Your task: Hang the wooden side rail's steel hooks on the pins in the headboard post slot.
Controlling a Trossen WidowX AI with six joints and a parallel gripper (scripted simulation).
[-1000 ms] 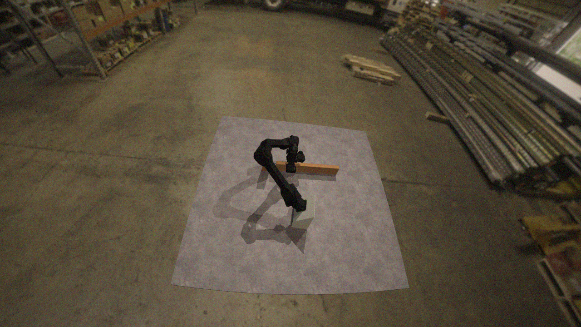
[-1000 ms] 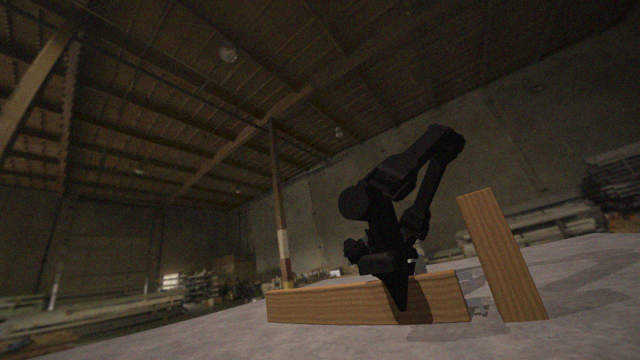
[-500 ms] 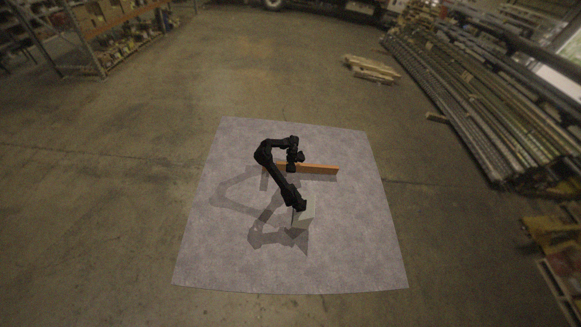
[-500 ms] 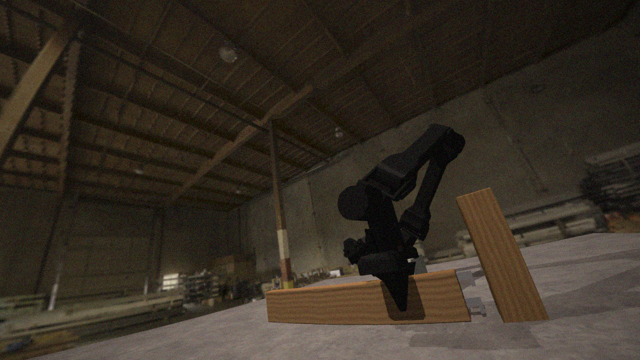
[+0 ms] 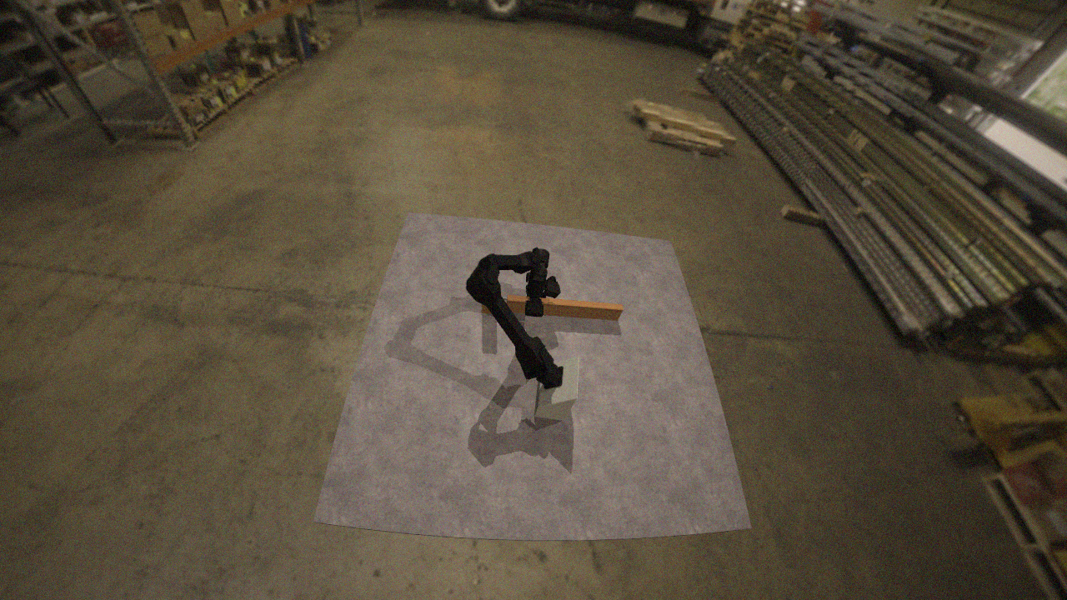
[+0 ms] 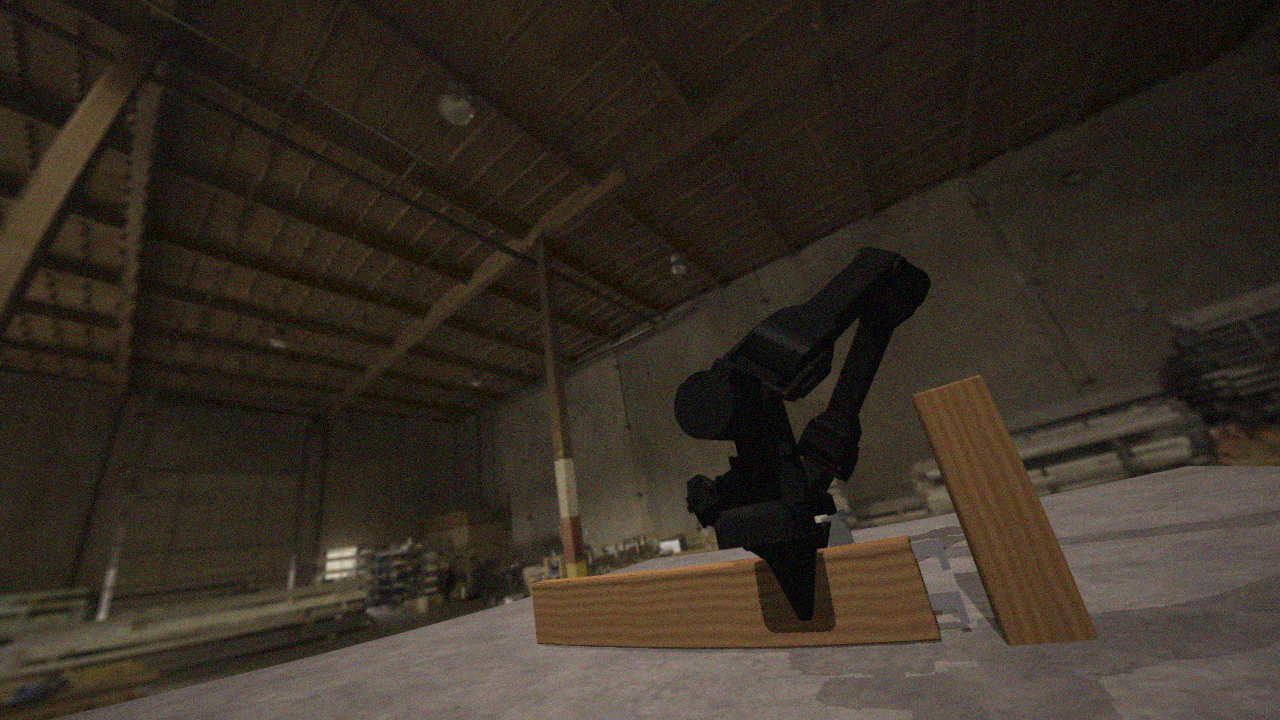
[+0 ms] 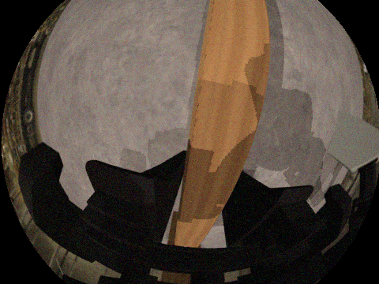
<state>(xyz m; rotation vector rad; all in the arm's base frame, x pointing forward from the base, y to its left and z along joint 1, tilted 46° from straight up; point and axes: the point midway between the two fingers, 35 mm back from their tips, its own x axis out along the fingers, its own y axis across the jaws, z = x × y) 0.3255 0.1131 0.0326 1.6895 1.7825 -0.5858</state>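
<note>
The wooden side rail (image 5: 589, 309) (image 6: 662, 608) (image 7: 233, 47) stands on its long narrow edge, low at the table, roughly level. Whether its hook end is slightly raised cannot be told. My gripper (image 6: 810, 617) (image 7: 201, 157) is shut on the rail, one finger on each side, nearer the hook end. The upper hook (image 6: 935, 546) and the lower hook (image 6: 954, 610) stick out from the rail's end toward the post. The headboard post (image 6: 1002, 510) stands upright, appearing tilted in the exterior view. A gap shows between hooks and post. The slot and pins are hidden.
A pale grey-green block (image 5: 568, 380) (image 7: 353, 140) stands by the arm's base, to the side of the rail. The arm arches above the mottled grey table (image 5: 656, 462). The arm's shadows fall across table and rail.
</note>
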